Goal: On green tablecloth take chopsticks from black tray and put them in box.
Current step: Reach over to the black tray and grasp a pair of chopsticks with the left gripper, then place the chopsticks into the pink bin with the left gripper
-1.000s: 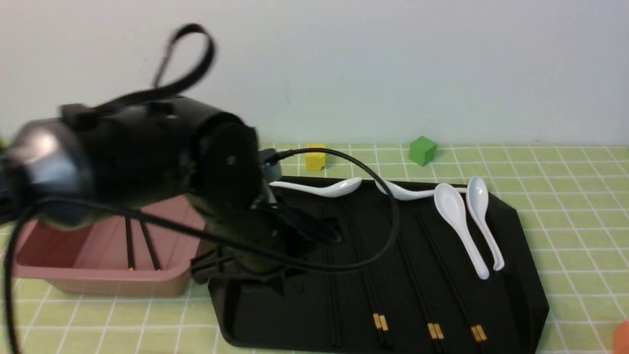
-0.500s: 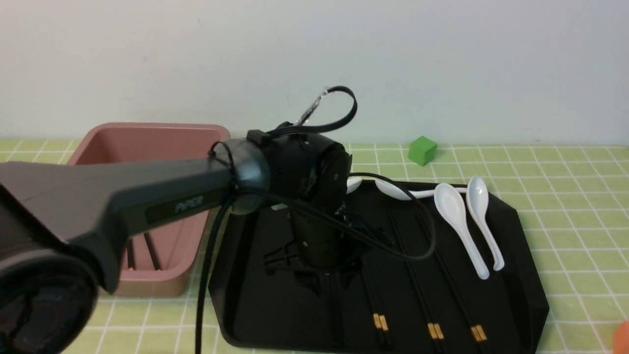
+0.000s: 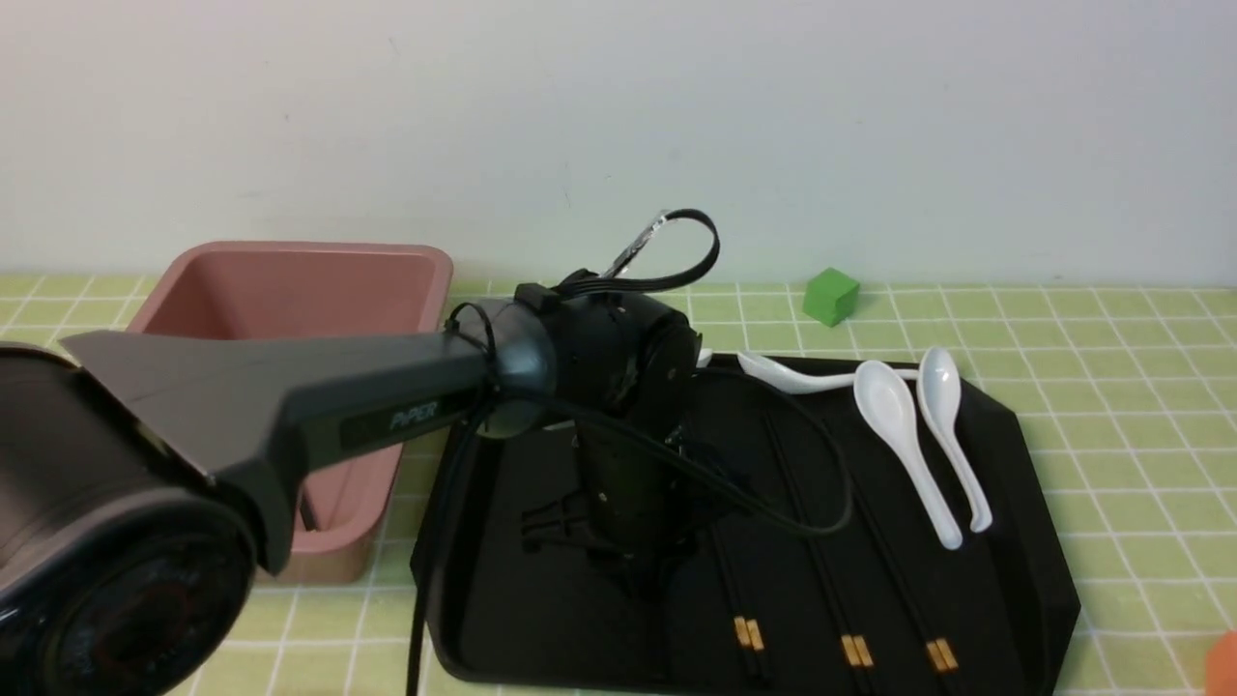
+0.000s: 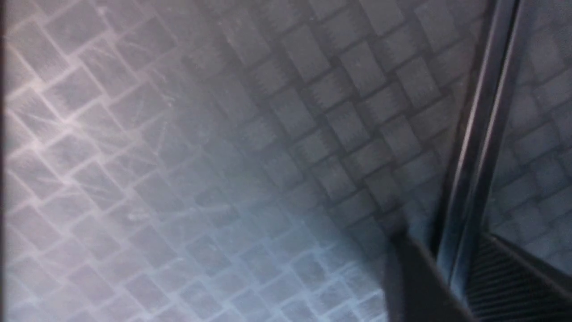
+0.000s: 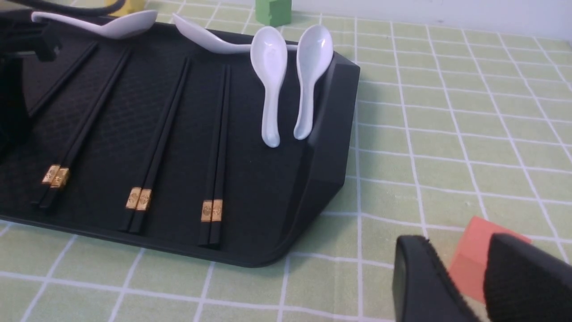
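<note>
The black tray [image 3: 1034, 570] lies on the green tablecloth [image 3: 1111, 387], and the pink box [image 3: 290, 280] stands to its left. My left gripper [image 3: 643, 570] points down onto the tray's left half. In the left wrist view its fingers [image 4: 415, 277] are closing from both sides on the all-black chopsticks [image 4: 473, 134], which lie on the tray floor. The right wrist view shows part of this pair [image 5: 62, 80]. My right gripper [image 5: 458, 243] is open and empty, low over the cloth past the tray's right front corner. It is out of the front view.
Three black pairs with gold bands [image 3: 850, 648] lie in the tray's right half. Several white spoons [image 3: 904, 435] rest at its far right. A green cube [image 3: 831, 295] sits behind the tray. An orange block [image 5: 473, 259] lies just beyond my right fingertips.
My left arm has moved a little right over the tray and come down. Its fingers, spread half a second ago, are now closing on the chopsticks.
</note>
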`<state>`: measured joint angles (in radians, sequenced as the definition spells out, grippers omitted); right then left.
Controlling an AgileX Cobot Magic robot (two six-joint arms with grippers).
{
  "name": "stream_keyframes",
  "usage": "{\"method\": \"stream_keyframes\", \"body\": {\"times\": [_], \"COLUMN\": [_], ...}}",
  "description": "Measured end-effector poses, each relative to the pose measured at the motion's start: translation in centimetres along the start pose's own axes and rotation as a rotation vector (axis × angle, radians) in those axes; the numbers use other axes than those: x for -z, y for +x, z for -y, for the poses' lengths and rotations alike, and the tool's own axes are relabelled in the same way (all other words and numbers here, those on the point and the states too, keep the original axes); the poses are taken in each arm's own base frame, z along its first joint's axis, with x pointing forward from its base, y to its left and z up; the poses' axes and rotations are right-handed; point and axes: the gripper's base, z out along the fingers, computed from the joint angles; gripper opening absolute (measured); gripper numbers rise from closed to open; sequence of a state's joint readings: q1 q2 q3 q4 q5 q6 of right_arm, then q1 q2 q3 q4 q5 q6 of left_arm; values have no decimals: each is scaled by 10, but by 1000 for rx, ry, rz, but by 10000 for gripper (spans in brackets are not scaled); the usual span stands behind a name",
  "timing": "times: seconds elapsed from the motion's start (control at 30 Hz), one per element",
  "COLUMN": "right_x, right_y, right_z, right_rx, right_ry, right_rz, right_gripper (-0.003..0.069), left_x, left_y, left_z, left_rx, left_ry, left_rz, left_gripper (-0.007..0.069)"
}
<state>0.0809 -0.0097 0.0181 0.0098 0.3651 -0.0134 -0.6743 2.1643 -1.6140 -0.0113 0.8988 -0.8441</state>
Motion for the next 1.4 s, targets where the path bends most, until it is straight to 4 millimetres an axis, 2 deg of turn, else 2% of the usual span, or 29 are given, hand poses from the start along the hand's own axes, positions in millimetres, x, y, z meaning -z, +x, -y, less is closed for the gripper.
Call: {"method": "stream_keyframes", "body": {"times": [0.03,0.07,0.13,0.2,0.23,0.27,0.33,0.4,0.43,0.47,0.57,0.67,0.7,0.77,0.8,0.97,1.03,1.13,1.27,1.4], "right_x": [0,0,0,0,0,0,0,0,0,0,0,0,0,0,0,0,0,0,0,0], "right_y": [0,0,0,0,0,0,0,0,0,0,0,0,0,0,0,0,0,0,0,0], "right_z": [0,0,0,0,0,0,0,0,0,0,0,0,0,0,0,0,0,0,0,0], "right_rx": [0,0,0,0,0,0,0,0,0,0,0,0,0,0,0,0,0,0,0,0], "right_ry": [0,0,0,0,0,0,0,0,0,0,0,0,0,0,0,0,0,0,0,0], "right_rz": [0,0,0,0,0,0,0,0,0,0,0,0,0,0,0,0,0,0,0,0], "right_gripper": [239,239,239,239,239,239,239,239,239,239,239,239,239,239,239,239,239,239,239,239], "left_x": [1,3,13,35,38,67,106,150,161,181,201,200,199,185,185,141,105,86,92,130], "left_y": [0,0,1,1,1,0,-3,-9,-12,-20,-38,-59,-60,-76,-76,-99,-107,-109,-108,-99], "left_z": [0,0,0,0,0,-1,-9,-31,-40,-63,-110,-149,-151,-169,-169,-176,-176,-177,-177,-175], "left_rx": [-7,-10,-11,-16,-19,-36,-45,-23,-10,32,140,244,250,275,274,273,263,255,220,133], "left_ry": [0,3,18,45,50,77,103,109,101,65,-31,-101,-104,-130,-127,-152,-179,-196,-196,-177], "left_rz": [0,1,9,32,36,83,151,222,241,273,292,293,292,285,287,257,205,168,162,177], "left_gripper": [81,71,81,83,83,83,83,83,83,83,83,83,83,83,83,91,146,229,259,172]}}
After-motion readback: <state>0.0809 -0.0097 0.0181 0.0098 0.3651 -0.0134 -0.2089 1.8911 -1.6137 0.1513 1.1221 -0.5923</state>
